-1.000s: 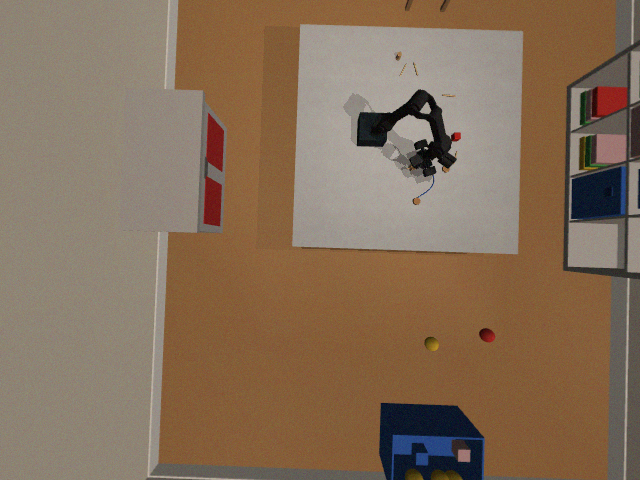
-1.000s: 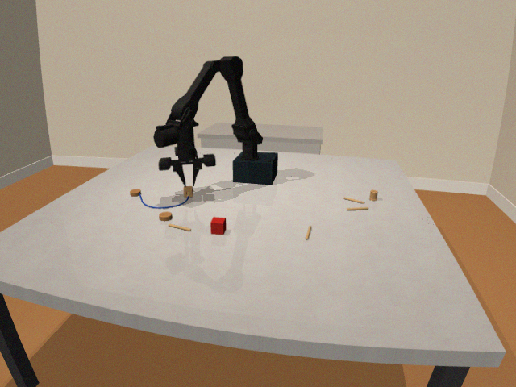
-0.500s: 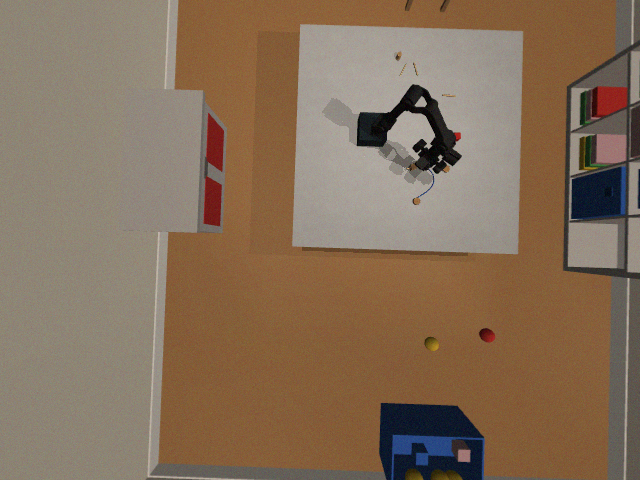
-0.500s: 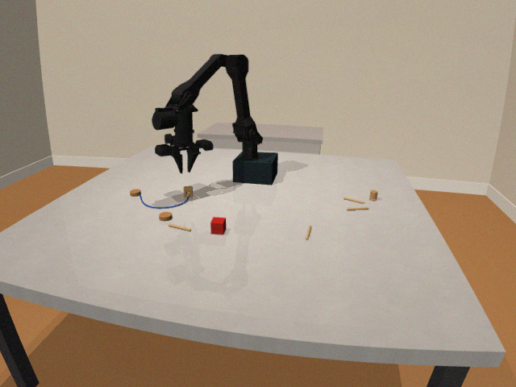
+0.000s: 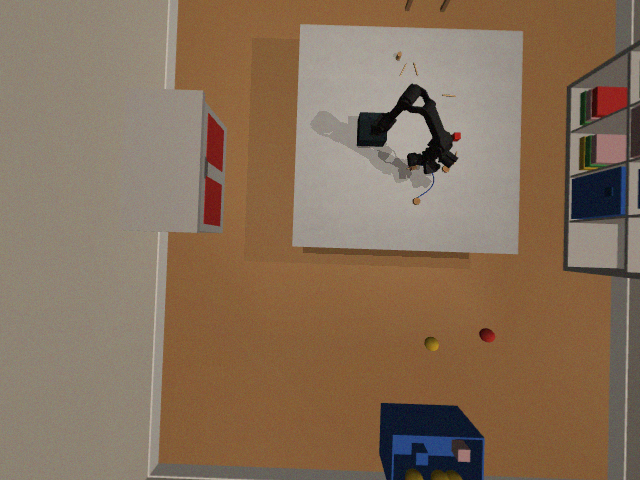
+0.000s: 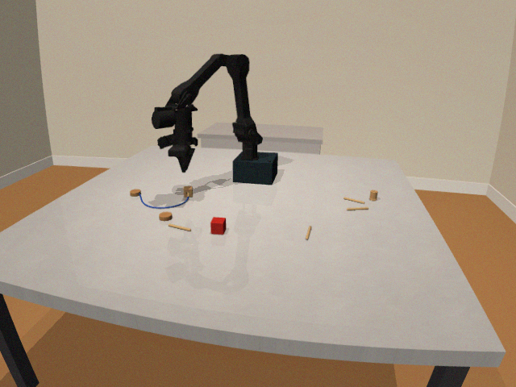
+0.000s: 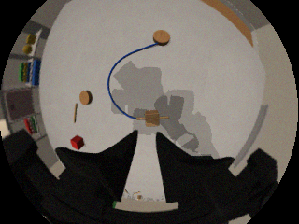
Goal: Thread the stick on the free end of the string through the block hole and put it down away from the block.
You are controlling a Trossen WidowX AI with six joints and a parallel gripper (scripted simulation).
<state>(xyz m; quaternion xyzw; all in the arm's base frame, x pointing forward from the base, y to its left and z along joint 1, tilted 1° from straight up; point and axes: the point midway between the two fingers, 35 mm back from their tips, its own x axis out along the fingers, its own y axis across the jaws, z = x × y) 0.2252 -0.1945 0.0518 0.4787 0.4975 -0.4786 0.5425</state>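
Observation:
The wooden block stands on the table. The stick lies through its hole, with a short end out at each side in the wrist view. The blue string runs in a curve from the stick's left end in the wrist view to the round button. My gripper is partly open and empty, above the table near the block and touching nothing. The arm partly hides the block in the top view.
A loose button, a loose stick and a red cube lie nearby. Farther off are another stick, two more sticks and a small wooden cylinder.

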